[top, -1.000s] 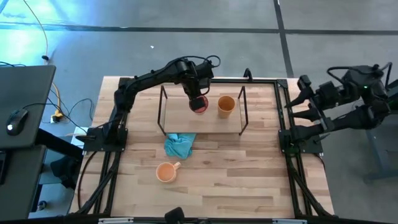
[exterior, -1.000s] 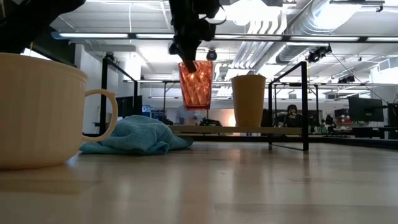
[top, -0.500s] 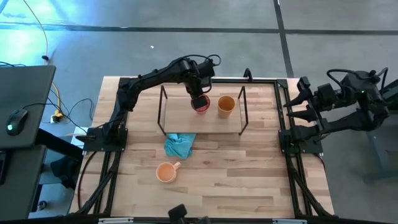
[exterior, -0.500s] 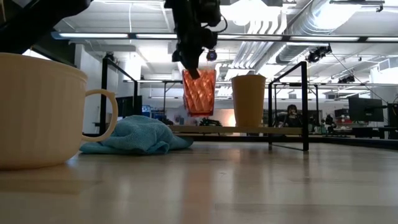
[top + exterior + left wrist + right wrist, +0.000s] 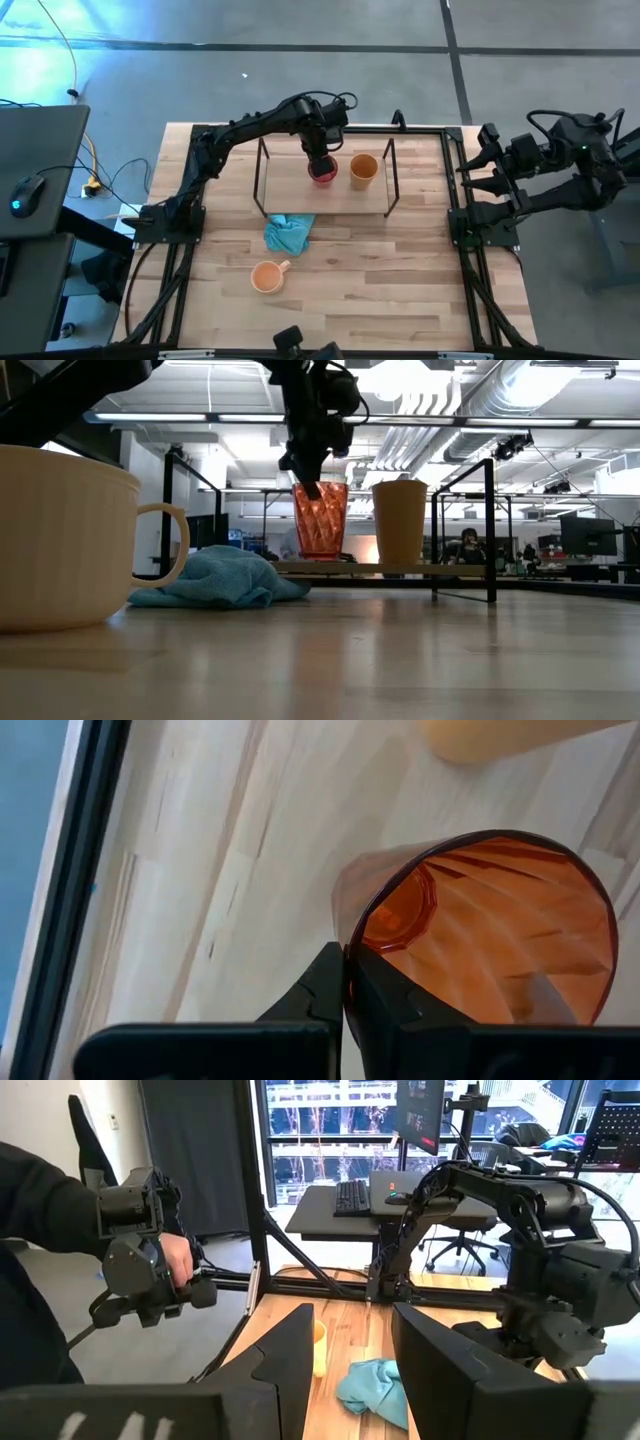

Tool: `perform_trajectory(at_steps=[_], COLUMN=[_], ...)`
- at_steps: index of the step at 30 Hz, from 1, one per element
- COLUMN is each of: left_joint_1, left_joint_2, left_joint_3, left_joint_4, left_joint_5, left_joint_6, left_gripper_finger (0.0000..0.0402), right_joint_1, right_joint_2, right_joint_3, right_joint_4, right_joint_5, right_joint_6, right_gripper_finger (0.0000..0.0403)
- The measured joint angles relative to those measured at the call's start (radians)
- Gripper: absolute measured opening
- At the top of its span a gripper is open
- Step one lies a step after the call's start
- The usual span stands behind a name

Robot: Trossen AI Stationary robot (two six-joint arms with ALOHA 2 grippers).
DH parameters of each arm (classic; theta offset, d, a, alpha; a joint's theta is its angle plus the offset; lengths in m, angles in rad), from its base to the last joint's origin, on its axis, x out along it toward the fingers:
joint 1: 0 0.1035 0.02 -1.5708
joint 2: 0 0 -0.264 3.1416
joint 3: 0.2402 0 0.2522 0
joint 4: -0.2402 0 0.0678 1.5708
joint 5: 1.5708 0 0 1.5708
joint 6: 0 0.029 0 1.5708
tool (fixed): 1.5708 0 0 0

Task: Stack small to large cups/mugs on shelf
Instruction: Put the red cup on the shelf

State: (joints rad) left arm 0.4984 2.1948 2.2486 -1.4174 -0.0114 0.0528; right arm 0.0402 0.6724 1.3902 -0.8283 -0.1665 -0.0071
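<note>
A red patterned cup (image 5: 323, 173) stands upright, mouth up, over the shelf's wood board (image 5: 285, 186), left of the amber tumbler (image 5: 364, 170), whose base rests on the board. My left gripper (image 5: 320, 158) is shut on the red cup from above. In the low view the cup's base (image 5: 320, 555) is at the board (image 5: 450, 569); whether they touch I cannot tell. The light orange mug (image 5: 267, 276) stands on the tabletop near the front. My right gripper (image 5: 350, 1365) waits open at the table's right edge. My left gripper pinches the red cup's rim (image 5: 347, 948) on one side, one finger (image 5: 385, 1005) inside the cup and the other (image 5: 322, 992) outside. The fingers come from above, pointing down. The cup hangs upright below them.
A teal cloth (image 5: 288, 233) lies crumpled on the table just in front of the shelf. The shelf's black wire posts (image 5: 391, 175) rise at its ends. A person's hand (image 5: 180, 1260) holds a control grip at the table's front edge, near its middle.
My left gripper has gone down with the red cup and a little toward the tumbler. The cup, which hung well above the shelf board, now has its base down at the board, still upright.
</note>
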Motion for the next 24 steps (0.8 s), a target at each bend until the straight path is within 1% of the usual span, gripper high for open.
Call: perform_trajectory(at_steps=[6, 17, 24], left_joint_1=[0.0, -0.001, -0.001], left_joint_2=[-0.001, 0.004, 0.016], left_joint_3=[0.0, 0.0, 0.0], left_joint_4=[0.003, 0.012, 0.006], left_joint_5=[0.023, 0.024, 0.063], left_joint_6=[0.004, 0.004, 0.019], left_gripper_finger=[0.0, 0.0, 0.0007], right_joint_1=[0.0, 0.0, 0.0], right_joint_2=[0.0, 0.0, 0.0], right_joint_3=[0.0, 0.0, 0.0], right_joint_4=[0.0, 0.0, -0.004], right_joint_5=[0.0, 0.0, 0.0], right_joint_6=[-0.017, -0.019, -0.016], right_gripper_finger=[0.013, 0.013, 0.013])
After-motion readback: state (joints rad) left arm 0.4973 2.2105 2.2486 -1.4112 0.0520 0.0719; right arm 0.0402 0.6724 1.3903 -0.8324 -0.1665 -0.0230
